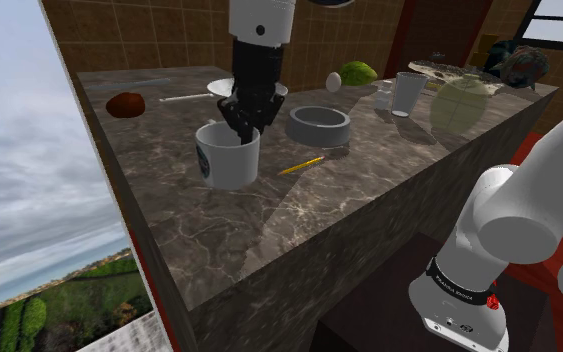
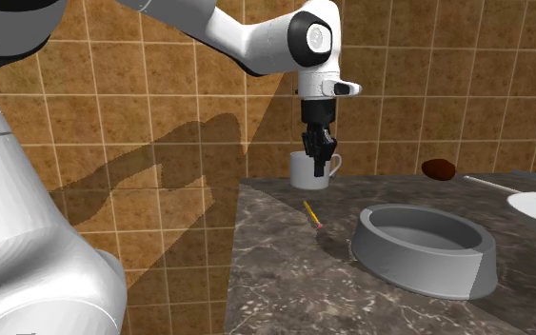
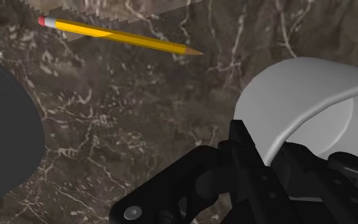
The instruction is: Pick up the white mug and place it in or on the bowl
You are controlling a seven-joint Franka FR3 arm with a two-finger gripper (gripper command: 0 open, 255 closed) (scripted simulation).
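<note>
I count one white mug point(image 1: 227, 160), one grey bowl point(image 1: 319, 126) and one yellow pencil point(image 1: 301, 165). The mug stands upright on the marble surface point(image 1: 349, 172), near its edge at the shoulder view's left, apart from the bowl, with the pencil lying between them. The gripper point(image 1: 241, 128) sits at the mug's rim, its fingers narrow, one inside and one outside, pinching the wall. The bowl's grey floor is in plain sight.

White mug point(image 1: 231, 160), grey bowl point(image 1: 319, 126) on the table point(image 1: 369, 170)
Mug upright, dark emblem on its side; bowl round, low-walled, empty, near it.
</note>
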